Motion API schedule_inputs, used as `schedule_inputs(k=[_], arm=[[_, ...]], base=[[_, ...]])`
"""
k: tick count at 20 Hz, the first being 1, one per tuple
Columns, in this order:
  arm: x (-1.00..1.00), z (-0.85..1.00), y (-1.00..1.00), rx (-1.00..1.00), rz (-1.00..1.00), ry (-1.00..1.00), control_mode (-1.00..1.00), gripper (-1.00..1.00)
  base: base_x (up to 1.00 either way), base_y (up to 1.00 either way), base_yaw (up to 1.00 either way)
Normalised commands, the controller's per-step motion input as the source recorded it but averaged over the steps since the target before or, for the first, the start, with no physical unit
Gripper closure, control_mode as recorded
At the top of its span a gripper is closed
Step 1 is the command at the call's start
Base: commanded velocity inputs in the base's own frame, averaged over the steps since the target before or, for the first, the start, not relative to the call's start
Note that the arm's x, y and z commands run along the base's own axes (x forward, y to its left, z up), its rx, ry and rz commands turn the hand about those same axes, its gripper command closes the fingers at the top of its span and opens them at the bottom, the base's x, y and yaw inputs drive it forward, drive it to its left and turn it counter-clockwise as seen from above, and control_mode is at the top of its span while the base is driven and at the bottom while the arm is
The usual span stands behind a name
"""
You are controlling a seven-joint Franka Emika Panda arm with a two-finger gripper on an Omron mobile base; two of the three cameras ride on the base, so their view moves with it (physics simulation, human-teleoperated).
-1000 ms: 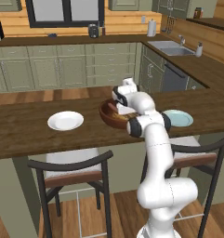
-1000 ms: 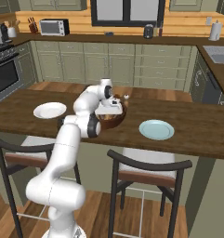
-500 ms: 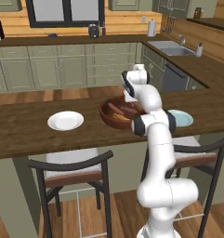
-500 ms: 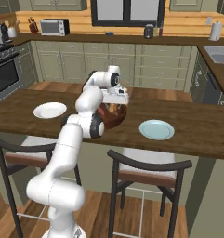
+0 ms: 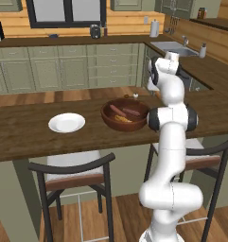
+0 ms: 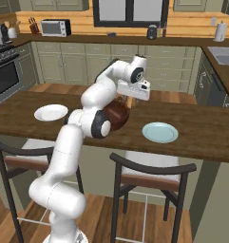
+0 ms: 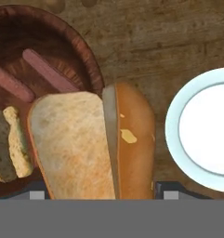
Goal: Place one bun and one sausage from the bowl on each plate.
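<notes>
Fingers (image 7: 98, 193) gripping bun (image 7: 92, 144), bowl (image 7: 88, 58) beside

A long dark wooden counter (image 5: 21, 137) runs across the foreground, with two dark-framed stools (image 6: 149, 178) tucked under its near edge. Behind it stand pale green cabinets (image 5: 73, 66) under a dark worktop. A microwave (image 6: 55, 27) sits toward the left end of that worktop, with a knife block (image 6: 34, 26) just beside it. A dark kettle (image 5: 95, 31) stands near the middle, below the window (image 5: 68, 12). A sink (image 5: 170, 46) lies at the right corner, a paper towel roll (image 5: 154, 28) near it. An oven (image 6: 4, 76) stands at the far left.
</notes>
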Motion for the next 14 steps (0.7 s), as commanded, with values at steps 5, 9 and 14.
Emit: schedule_inputs(k=[5,9,14], arm=[[-0.05,0.00,-0.02,0.01,-0.02,0.00,-1.00,1.00],[-0.70,0.00,0.25,-0.16,0.12,-0.34,-1.00,1.00],[-0.01,-0.01,-0.06,0.00,0.01,-0.03,-1.00,1.00]], base=[[0.00,0.00,0.00],[0.00,0.00,0.00],[0.00,0.00,0.00]])
